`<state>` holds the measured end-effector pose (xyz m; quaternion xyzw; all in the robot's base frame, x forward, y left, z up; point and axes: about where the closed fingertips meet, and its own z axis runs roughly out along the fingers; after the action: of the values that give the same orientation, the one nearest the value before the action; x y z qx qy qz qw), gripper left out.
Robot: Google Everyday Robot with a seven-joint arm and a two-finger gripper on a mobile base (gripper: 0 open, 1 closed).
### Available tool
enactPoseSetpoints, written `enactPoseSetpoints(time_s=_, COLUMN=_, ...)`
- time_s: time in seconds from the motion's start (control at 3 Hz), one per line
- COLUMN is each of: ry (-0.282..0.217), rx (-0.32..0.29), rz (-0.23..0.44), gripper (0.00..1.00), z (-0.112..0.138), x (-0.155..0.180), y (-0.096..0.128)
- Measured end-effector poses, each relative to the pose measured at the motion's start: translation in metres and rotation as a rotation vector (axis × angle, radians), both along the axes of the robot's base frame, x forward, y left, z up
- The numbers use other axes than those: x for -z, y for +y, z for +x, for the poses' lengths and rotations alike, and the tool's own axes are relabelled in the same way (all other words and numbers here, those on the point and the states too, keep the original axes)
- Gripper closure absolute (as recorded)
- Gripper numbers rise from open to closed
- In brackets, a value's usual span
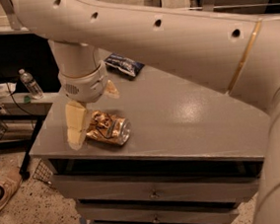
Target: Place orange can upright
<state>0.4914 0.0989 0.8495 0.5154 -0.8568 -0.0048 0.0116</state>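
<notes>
Gripper (94, 108) wide, not yet touching orange can (108, 128) | can lies sideways on table (190, 119), dented, likely light, thin-walled, slick | grasp mid-body, gentle squeeze

The left end of the orange can (109, 128) is hidden by the gripper (82, 124), which is held low at the table's (181, 125) front left corner. The snack bag (124, 66) is partly covered by the arm (172, 36); a shoe (1, 189) is cut off at the left edge.
</notes>
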Motion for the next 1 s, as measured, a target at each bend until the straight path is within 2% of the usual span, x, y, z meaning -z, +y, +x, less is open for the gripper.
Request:
enactPoseSetpoints(time_s=0.33, ry=0.016, rx=0.015, rz=0.002, gripper=0.18, z=0.000, x=0.009, y=0.000)
enactPoseSetpoints(time_s=1.0, ry=0.035, rx=0.025, rz=0.019, gripper=0.64, z=0.000, x=0.021, y=0.000)
